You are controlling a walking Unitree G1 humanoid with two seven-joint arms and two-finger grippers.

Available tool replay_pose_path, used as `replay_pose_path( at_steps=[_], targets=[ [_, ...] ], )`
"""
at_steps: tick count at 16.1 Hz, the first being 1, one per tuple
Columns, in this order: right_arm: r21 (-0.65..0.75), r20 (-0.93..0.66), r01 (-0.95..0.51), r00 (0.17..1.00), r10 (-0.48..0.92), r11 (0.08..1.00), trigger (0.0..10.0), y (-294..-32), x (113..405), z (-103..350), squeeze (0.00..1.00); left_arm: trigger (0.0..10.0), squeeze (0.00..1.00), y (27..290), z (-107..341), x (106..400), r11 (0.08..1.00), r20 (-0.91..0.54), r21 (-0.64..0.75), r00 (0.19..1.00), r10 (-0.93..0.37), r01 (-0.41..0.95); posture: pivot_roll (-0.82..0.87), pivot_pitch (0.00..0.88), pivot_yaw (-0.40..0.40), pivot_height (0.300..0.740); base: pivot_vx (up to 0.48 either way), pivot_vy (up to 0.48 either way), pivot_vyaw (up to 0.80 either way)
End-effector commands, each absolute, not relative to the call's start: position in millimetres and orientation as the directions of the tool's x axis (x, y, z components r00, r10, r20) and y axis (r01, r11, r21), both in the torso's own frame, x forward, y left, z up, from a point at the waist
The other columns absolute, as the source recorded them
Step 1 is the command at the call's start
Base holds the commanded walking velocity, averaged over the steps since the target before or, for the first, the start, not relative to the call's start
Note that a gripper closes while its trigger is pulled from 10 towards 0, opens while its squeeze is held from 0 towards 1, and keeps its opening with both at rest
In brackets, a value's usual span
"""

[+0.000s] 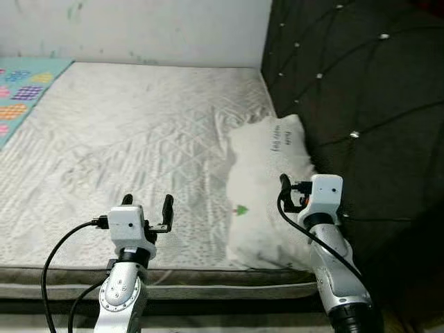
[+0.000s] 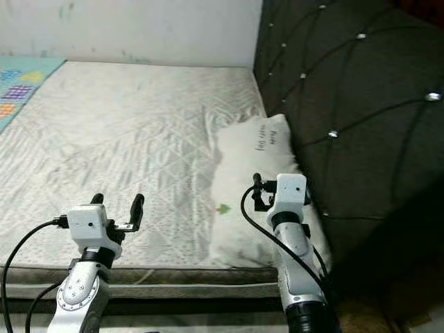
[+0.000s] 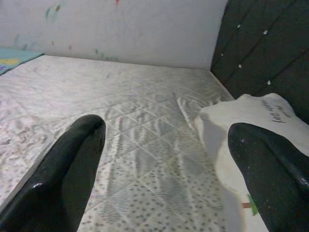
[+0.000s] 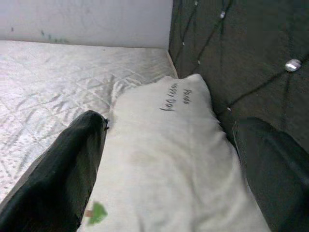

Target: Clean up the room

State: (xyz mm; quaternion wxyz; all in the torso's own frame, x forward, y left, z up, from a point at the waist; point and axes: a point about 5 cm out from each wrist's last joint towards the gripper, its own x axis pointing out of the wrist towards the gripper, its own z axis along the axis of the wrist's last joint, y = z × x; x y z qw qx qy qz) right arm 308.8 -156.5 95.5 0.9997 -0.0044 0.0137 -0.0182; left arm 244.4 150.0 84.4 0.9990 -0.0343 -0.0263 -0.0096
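Note:
A white pillow [image 1: 267, 180] with handwriting and a small green mark lies at the right end of the mattress [image 1: 125, 139], against the dark headboard. My right gripper [image 1: 305, 189] hovers over the pillow's near half. It is open, with the pillow [image 4: 169, 145] showing between its two black fingers [image 4: 72, 169]. My left gripper [image 1: 147, 202] is held over the mattress near its front edge, left of the pillow. It too is open, with nothing between its fingers [image 3: 63, 174].
The dark tufted headboard [image 1: 361, 90] rises along the right side. A white wall [image 1: 139, 28] closes the far side. A colourful patterned mat [image 1: 21, 90] lies at the far left. The bed's front edge [image 1: 208, 277] runs just below both grippers.

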Motion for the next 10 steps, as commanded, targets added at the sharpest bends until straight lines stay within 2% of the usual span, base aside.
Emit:
replay_pose_path(
  at_steps=[1,10],
  targets=[
    [-0.004,-0.031,0.034,0.999,-0.035,0.999,10.0,-157.7,311.4,96.6,0.00,10.0,0.00,150.3,84.1,247.4,0.997,0.049,-0.073,0.999,-0.018,0.022,0.08,0.007,-0.012,0.740,0.000,0.416,0.00],
    [-0.006,-0.028,0.027,0.999,-0.027,1.000,10.0,-159.4,311.8,97.3,0.00,10.0,0.00,147.9,82.6,248.1,0.996,0.047,-0.081,0.999,-0.019,0.022,0.07,0.000,-0.012,0.740,0.000,0.418,0.00]
  ],
)
